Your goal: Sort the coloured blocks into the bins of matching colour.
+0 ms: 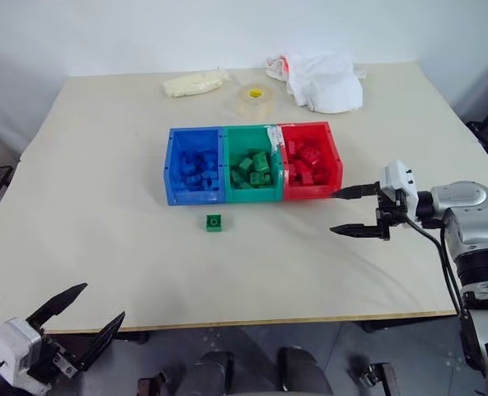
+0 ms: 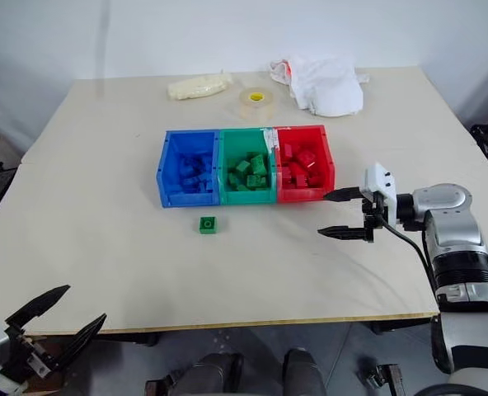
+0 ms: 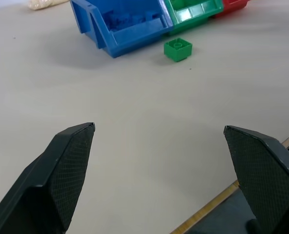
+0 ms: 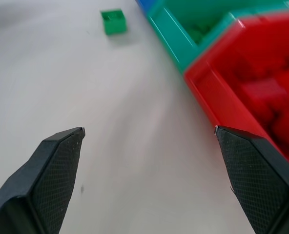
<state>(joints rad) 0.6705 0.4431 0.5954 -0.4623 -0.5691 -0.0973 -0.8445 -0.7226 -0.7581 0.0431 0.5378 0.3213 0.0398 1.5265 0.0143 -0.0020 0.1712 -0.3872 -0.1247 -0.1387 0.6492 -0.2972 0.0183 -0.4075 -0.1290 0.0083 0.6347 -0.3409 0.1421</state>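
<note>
Both the left gripper [image 1: 87,313] and right gripper [image 1: 343,211] gape empty; blocks inside the red bin [image 1: 330,157] blur together.

One loose block [image 1: 214,222] sits on the table [image 1: 104,206] just in front of the bins [image 1: 252,162], with a tape roll [image 1: 255,98] behind them.

Looks like a robot lab or test room, not a home. Plain white walls, grey floor, one big bare beige bench [image 1: 104,247] set up as a work surface. Staged props on it: three joined bins [image 1: 252,162] in blue, green, red holding toy bricks, a tape roll [image 1: 254,96] and a crumpled white cloth [image 1: 322,82] at the far side. Dark equipment at the far left and right edges, unclear what.
</note>
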